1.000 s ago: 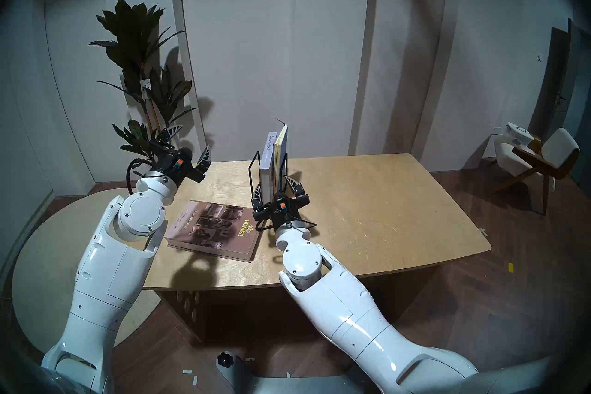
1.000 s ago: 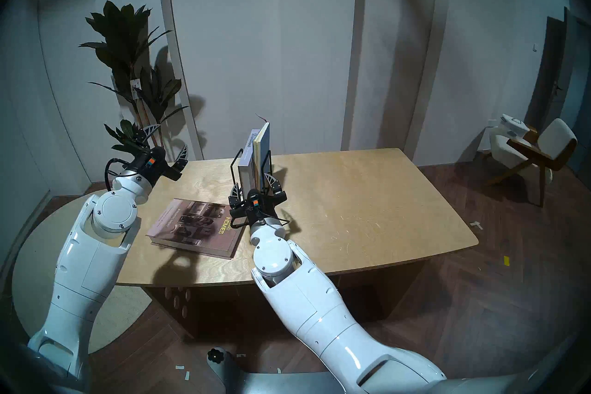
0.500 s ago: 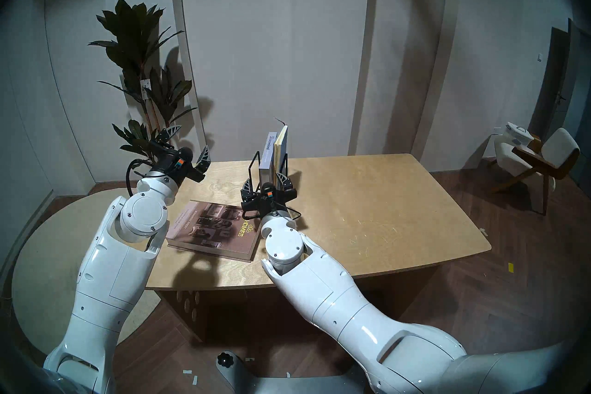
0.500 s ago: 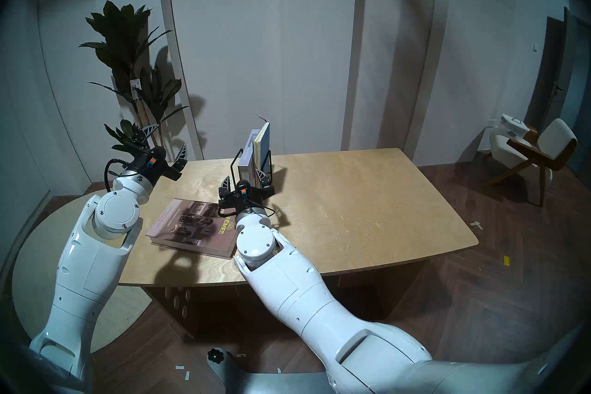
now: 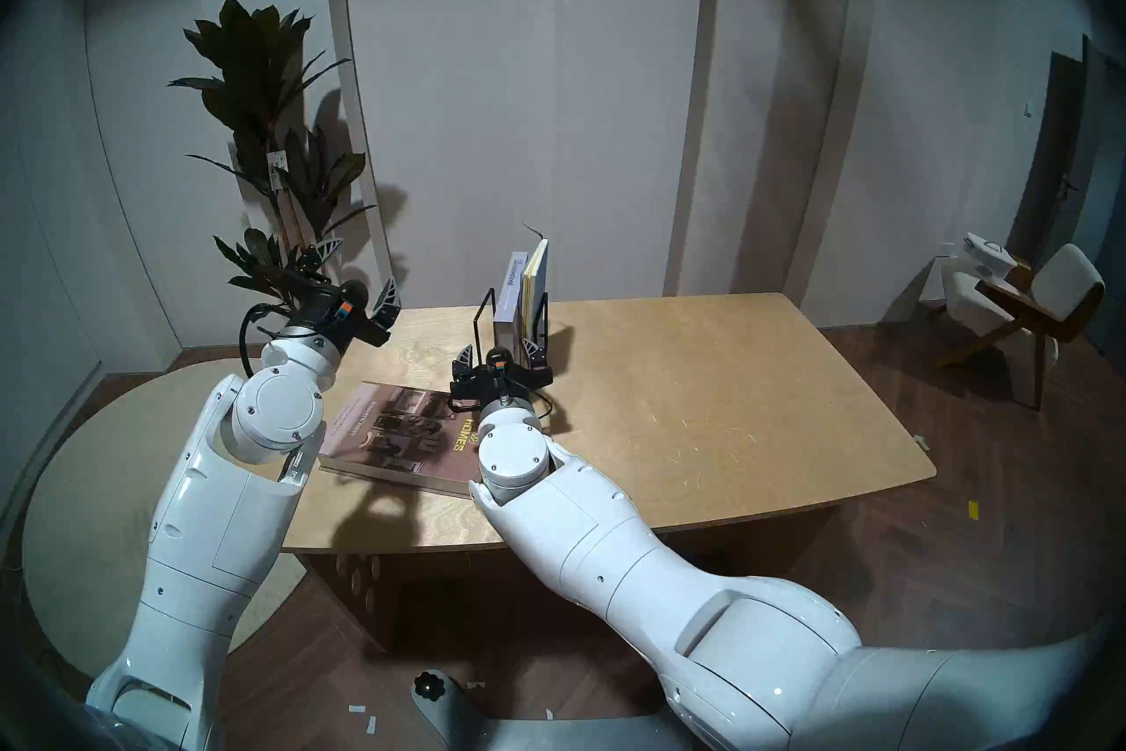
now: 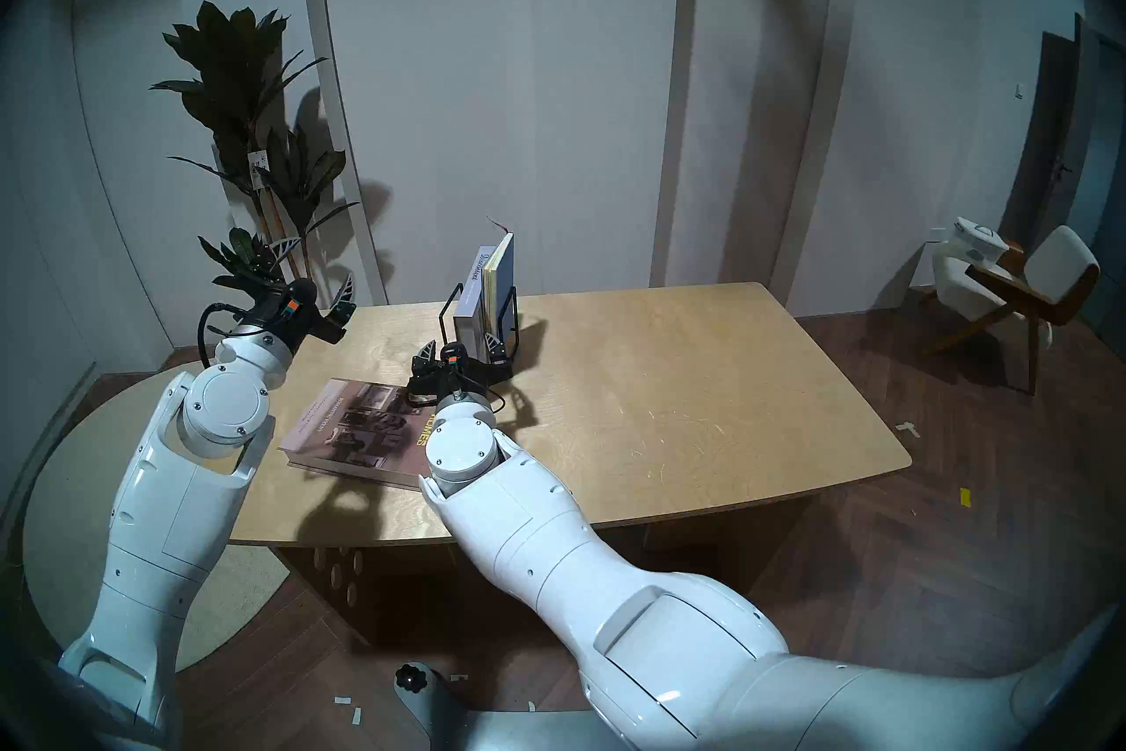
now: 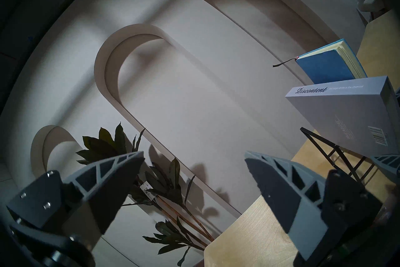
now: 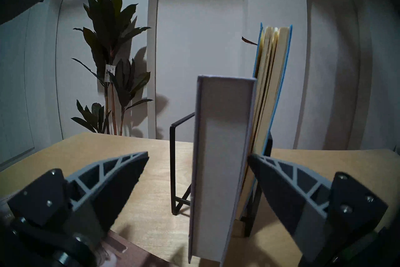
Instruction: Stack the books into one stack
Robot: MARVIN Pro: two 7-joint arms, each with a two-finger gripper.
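The brown photo-cover book [image 5: 402, 436] lies flat on the table's near left. The lavender-grey "Discontent" book [image 5: 509, 299] and the thin blue book [image 5: 539, 268] stand upright in a black wire rack [image 5: 481, 317]. My right gripper [image 5: 499, 352] is open at the near end of the lavender book [image 8: 220, 162], one finger on each side. Its right fingertip [image 8: 255, 162] sits at the seam with the blue book [image 8: 272, 78]. My left gripper [image 5: 361, 268] hangs open and empty over the table's far left corner, its wrist view showing both upright books [image 7: 346, 117].
A tall potted plant [image 5: 268, 122] stands behind the left gripper. The wooden table [image 5: 701, 396] stretches bare to the right of the rack. A chair [image 5: 1023, 305] stands far right on the floor. My right forearm crosses the brown book's right edge.
My right arm has swung left and forward, bringing its open gripper from the blue book's side to straddle the lavender book's near end. The left arm has hardly moved.
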